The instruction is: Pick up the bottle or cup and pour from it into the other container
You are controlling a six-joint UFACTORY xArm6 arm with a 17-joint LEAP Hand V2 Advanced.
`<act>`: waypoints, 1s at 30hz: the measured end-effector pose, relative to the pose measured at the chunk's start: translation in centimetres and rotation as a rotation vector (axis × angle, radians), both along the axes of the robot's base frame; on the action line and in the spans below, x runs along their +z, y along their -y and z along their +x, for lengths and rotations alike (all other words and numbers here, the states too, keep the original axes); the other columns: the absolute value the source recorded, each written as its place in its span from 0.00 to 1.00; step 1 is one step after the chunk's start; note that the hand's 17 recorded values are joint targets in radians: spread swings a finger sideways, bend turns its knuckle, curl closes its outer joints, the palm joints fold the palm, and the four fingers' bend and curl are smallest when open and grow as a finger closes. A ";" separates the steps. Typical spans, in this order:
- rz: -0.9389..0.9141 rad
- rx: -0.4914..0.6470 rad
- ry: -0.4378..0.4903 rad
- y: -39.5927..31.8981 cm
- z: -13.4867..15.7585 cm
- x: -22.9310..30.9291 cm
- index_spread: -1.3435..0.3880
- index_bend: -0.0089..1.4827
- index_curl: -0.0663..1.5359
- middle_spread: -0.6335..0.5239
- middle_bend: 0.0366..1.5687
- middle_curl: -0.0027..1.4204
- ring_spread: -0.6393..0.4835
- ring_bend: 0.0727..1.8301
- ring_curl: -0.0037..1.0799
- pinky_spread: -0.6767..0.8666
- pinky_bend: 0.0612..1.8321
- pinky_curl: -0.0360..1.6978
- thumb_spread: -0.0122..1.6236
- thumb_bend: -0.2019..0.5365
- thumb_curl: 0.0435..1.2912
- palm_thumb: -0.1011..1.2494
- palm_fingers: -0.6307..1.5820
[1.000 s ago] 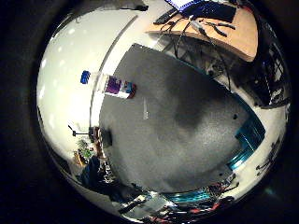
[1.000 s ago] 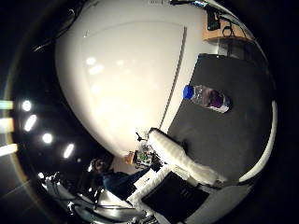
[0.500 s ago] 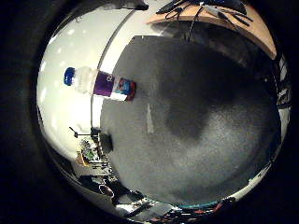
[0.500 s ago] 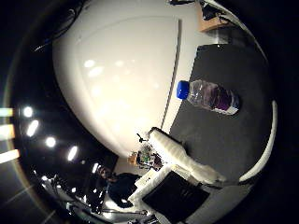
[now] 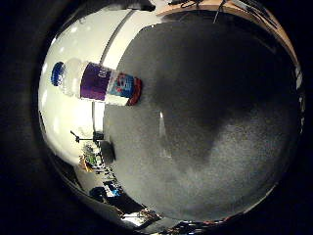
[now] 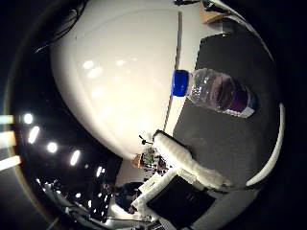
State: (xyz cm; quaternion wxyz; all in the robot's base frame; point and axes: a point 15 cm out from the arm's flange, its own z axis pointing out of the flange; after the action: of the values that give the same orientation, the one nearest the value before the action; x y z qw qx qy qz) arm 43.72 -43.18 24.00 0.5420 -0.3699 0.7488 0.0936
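Dark grey tabletop (image 5: 205, 147) fills most of the little-finger-side view, w/ a white wall (image 6: 120, 81) behind it and a strip of wooden desk (image 5: 215, 6) along the upper edge of the frame. Ceiling lights show as bright spots at the left edge of the thumb-side view.

Bottle (image 5: 98, 84): clear plastic, blue cap (image 5: 57, 74), purple label w/ red and blue patches near the base. It sits in the upper left of the little-finger-side view, base on the grey surface near its edge, cap end reaching out over the white wall. In the thumb-side view it lies right of centre in the upper half, cap toward frame centre, base toward the right edge. Upper part near the neck looks clear; whether liquid is inside, can't tell. Cap is on.

No second container can be made out in either view.

Right hand (image 6: 189, 160): a curved white part shows at the right edge and a white padded finger in the lower centre-right of the thumb-side view, w/ a black part below it. It reaches out fairly straight and touches nothing; bottle is well apart from it. From that finger the hand reads as relaxed, not curled round anything.

Small cluttered objects sit at lower centre of both views, too small to tell.
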 end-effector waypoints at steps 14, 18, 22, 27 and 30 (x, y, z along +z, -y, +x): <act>0.011 0.011 -0.013 -1.3 2.4 -2.0 0.61 0.12 0.23 0.51 0.20 0.26 0.65 0.32 0.16 0.71 0.42 0.02 0.64 0.24 0.21 0.46 0.42; 0.001 0.006 -0.021 -1.5 3.2 -2.5 0.61 0.12 0.23 0.51 0.20 0.26 0.65 0.33 0.16 0.71 0.43 0.02 0.63 0.24 0.21 0.46 0.42; 0.002 0.010 -0.026 -1.8 3.6 -3.0 0.61 0.12 0.24 0.51 0.21 0.26 0.64 0.34 0.16 0.70 0.43 0.02 0.64 0.24 0.21 0.47 0.43; 0.003 0.014 -0.033 -2.2 4.2 -3.6 0.62 0.12 0.24 0.50 0.22 0.26 0.61 0.36 0.16 0.68 0.43 0.01 0.64 0.24 0.21 0.47 0.46; 0.004 0.023 -0.034 -2.7 4.6 -3.8 0.63 0.13 0.24 0.49 0.25 0.27 0.57 0.40 0.17 0.64 0.42 0.01 0.64 0.24 0.21 0.48 0.49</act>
State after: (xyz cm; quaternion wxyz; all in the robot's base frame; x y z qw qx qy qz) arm 48.36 -40.50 20.19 0.5287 -0.3758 0.7535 0.1075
